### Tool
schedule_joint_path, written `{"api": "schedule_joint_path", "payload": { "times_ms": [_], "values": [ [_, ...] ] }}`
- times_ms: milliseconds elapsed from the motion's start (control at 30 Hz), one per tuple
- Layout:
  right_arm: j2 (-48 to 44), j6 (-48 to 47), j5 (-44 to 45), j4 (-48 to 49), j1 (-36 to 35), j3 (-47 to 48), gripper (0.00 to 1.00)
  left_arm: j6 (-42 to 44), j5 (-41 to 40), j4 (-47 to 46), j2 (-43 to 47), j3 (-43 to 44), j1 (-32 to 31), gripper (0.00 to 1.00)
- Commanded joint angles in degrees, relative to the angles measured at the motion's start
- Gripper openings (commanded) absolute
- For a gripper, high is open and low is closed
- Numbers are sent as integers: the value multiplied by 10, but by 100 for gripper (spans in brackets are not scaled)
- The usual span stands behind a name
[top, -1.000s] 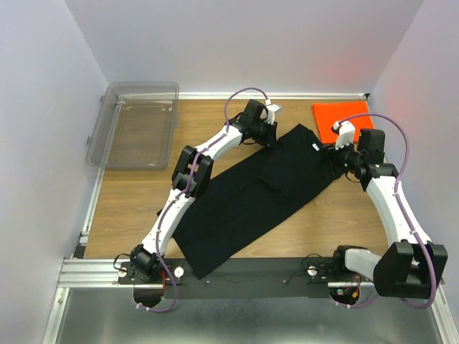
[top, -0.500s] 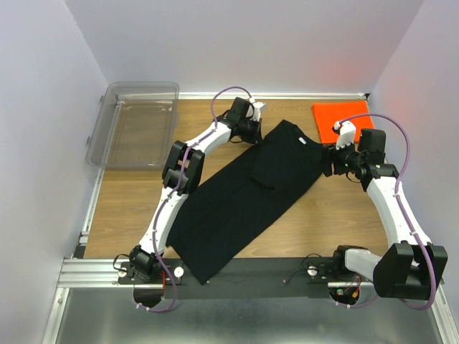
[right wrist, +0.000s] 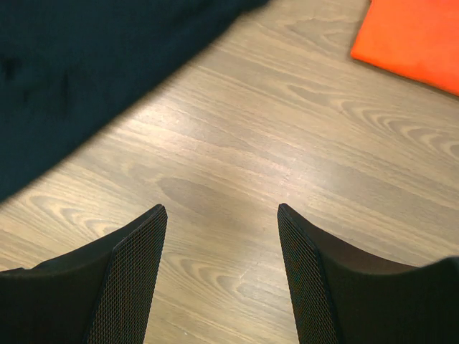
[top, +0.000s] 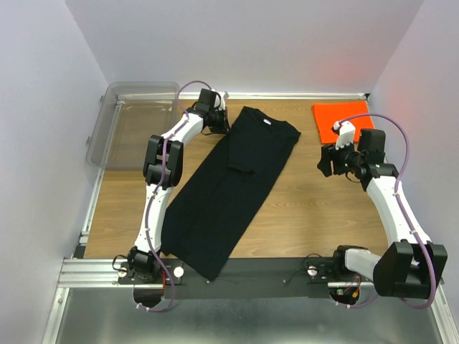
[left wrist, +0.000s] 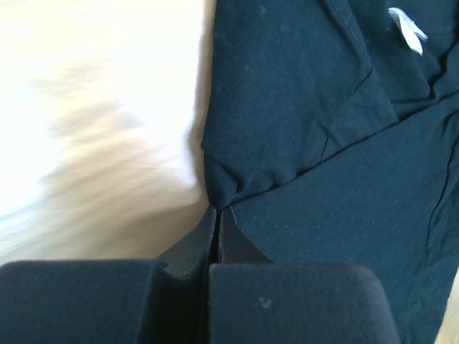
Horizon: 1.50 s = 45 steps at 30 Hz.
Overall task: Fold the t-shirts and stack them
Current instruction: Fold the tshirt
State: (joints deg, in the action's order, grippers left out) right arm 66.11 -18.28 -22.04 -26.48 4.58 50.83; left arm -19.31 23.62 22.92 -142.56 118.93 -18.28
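Observation:
The black t-shirt (top: 229,186) lies in a long diagonal strip from the back middle of the table down to its front edge, with a white neck label near its top. My left gripper (top: 215,123) is at the shirt's upper left edge, shut on a pinch of the black cloth (left wrist: 229,190). The folded orange t-shirt (top: 343,119) lies flat at the back right; its corner (right wrist: 416,39) shows in the right wrist view. My right gripper (top: 327,162) hovers open over bare wood (right wrist: 222,208), right of the black shirt, holding nothing.
A clear plastic bin (top: 136,125) stands at the back left, close to my left arm. White walls close in the table on three sides. A metal rail (top: 215,272) runs along the near edge by the arm bases.
My left gripper shut on the black shirt's edge and dragged it left and back, swinging the shirt away from my right gripper. The right arm has barely moved.

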Motion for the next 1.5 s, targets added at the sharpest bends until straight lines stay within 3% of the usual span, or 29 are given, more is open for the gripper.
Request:
{"api": "schedule_joint_path", "payload": {
  "times_ms": [0,133,233,267,333,433,700,967,1133,1367,1467],
  "values": [
    [29,-15,-22,9,4,-1,71,-36,-43,27,-44,73,20,0],
    [112,21,-29,23,4,42,71,-39,-43,37,-59,122,22,0],
    [223,106,-36,63,4,116,70,-44,-49,7,-27,85,25,21],
    [261,126,-44,83,4,141,70,-45,-49,-18,-13,55,26,36],
    [360,210,-64,101,4,224,69,-47,-53,-39,30,25,28,51],
    [475,300,-81,145,-4,328,68,-42,-66,-71,91,-29,28,61],
    [663,426,-26,169,-35,536,64,-10,-117,-145,303,-134,28,65],
    [743,476,-16,167,-38,582,57,1,-120,-199,590,-356,31,68],
    [747,477,-7,168,-38,568,41,1,-111,-218,737,-510,31,68],
    [770,480,-12,168,-37,601,1,-6,-106,-179,852,-596,33,68],
    [770,483,-26,169,-37,602,1,-3,-122,-164,881,-606,33,68]
  ]
}}
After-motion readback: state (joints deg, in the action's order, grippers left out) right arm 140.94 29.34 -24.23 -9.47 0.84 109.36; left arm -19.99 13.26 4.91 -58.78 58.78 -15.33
